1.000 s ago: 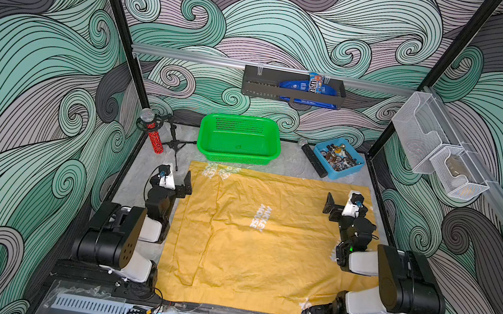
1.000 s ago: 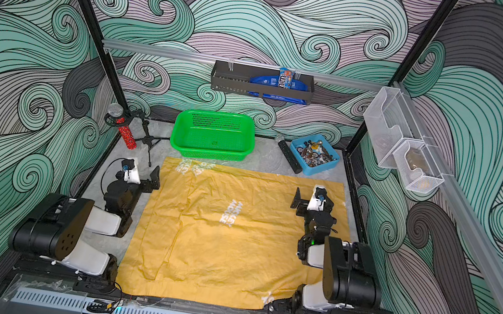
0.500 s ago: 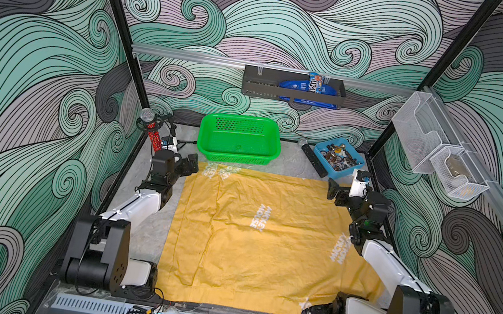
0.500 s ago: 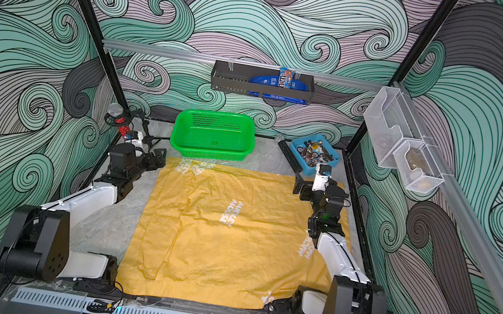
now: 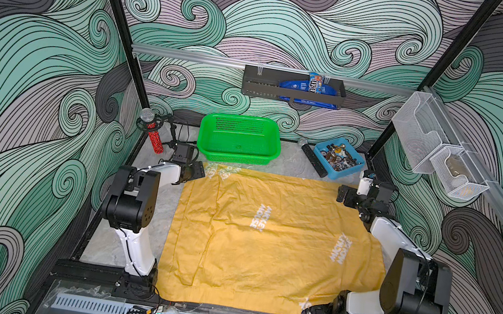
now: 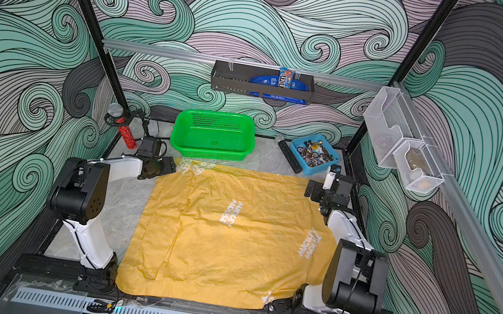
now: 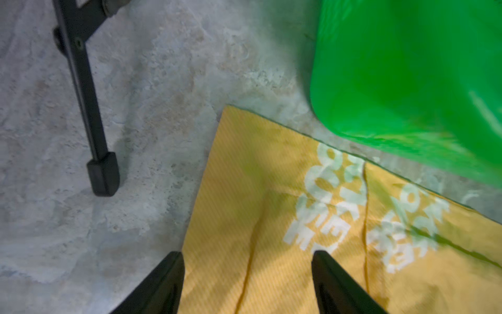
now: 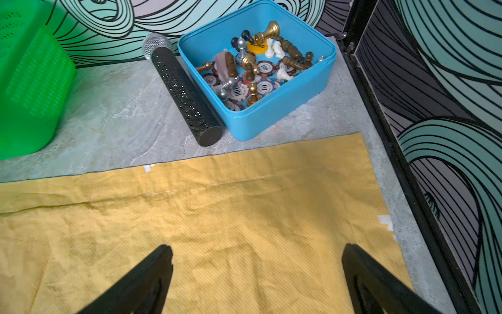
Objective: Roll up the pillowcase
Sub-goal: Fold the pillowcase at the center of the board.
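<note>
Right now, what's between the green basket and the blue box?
A black microphone beside the blue box, otherwise bare tabletop; the right wrist view shows it.

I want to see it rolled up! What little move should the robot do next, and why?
Probably lower the left hand and right hand to pinch the far corners: both are open over them, holding nothing, and the pillowcase lies flat, unrolled.

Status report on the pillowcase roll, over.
Left gripper open at far-left corner, right gripper open at far-right corner. Pillowcase flat, unrolled. Green basket, black microphone near far edge.
</note>
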Motion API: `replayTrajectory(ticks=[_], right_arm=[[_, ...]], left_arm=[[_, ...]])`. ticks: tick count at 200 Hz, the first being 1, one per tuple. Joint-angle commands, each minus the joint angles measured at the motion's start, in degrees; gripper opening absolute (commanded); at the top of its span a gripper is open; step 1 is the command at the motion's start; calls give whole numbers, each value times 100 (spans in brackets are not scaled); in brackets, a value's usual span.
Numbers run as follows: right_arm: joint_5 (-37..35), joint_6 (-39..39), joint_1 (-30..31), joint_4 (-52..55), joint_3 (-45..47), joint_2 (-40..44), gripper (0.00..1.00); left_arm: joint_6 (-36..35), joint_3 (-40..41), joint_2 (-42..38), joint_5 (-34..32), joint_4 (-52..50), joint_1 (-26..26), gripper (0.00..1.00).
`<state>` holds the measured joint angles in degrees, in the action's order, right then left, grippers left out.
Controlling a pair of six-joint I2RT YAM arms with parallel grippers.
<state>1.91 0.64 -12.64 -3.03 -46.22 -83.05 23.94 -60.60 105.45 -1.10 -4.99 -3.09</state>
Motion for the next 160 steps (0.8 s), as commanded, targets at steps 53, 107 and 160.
replayTrajectory(ticks=[53,107,160], right_arm=[[-151,118,-76,213,-247,-230,100],[-79,57,-272,258,-368,-415,100],[134,-38,-476,366,-737,-657,100]], left_arm=[[-831,-930,672,-995,-462,2,73],[-985,-1509,1183,-757,-481,4,71],[-1250,-1914,1604,-645,-634,2,67]])
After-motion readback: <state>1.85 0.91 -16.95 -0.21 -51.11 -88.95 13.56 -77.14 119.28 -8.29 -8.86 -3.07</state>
